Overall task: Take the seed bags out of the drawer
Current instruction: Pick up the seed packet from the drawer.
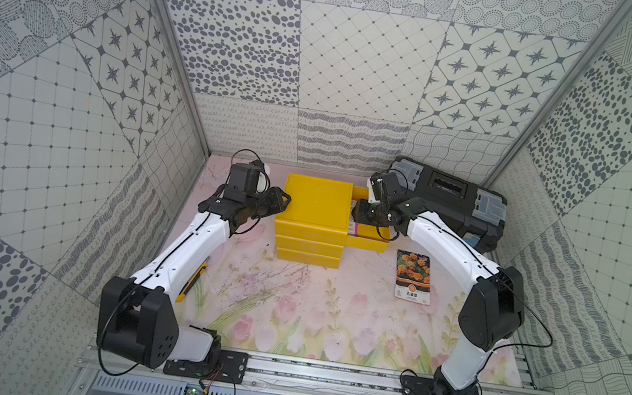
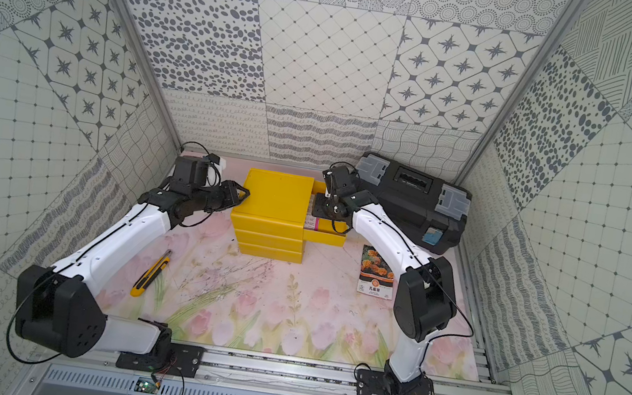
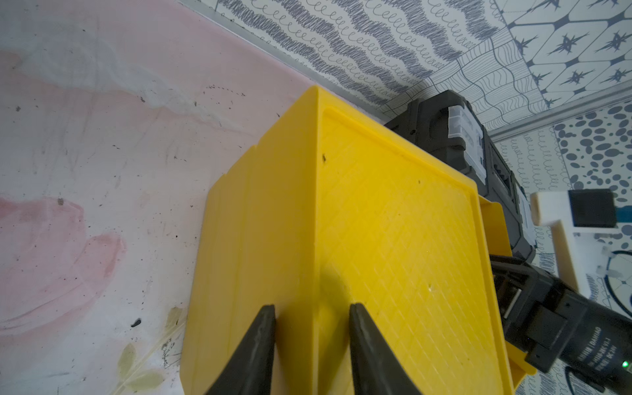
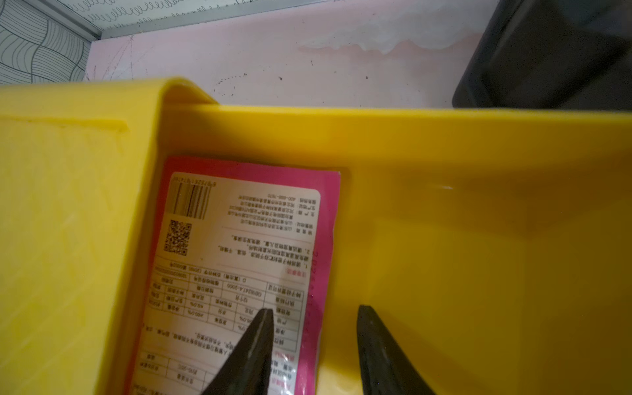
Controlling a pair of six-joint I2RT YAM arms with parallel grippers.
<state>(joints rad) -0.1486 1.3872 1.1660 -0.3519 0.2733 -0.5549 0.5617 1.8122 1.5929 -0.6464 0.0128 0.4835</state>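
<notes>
My right gripper, parted and empty, hangs in the open yellow drawer above a magenta seed bag, partly cut off. A marigold seed bag lies beside the drawer. My left gripper, parted, perhaps touches the cabinet.

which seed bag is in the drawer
The magenta packet with white text panel: it lies in the open yellow drawer; the orange-marigold packet is out on the mat.

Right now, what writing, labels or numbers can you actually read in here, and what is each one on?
"孔雀草": white label of the marigold seed bag on the table.
"DAMIAO": black motor housing on the right arm; smaller lines there blurred.
Magenta seed bag in the drawer: barcode, QR code and fine Chinese print, too small to read.
</notes>
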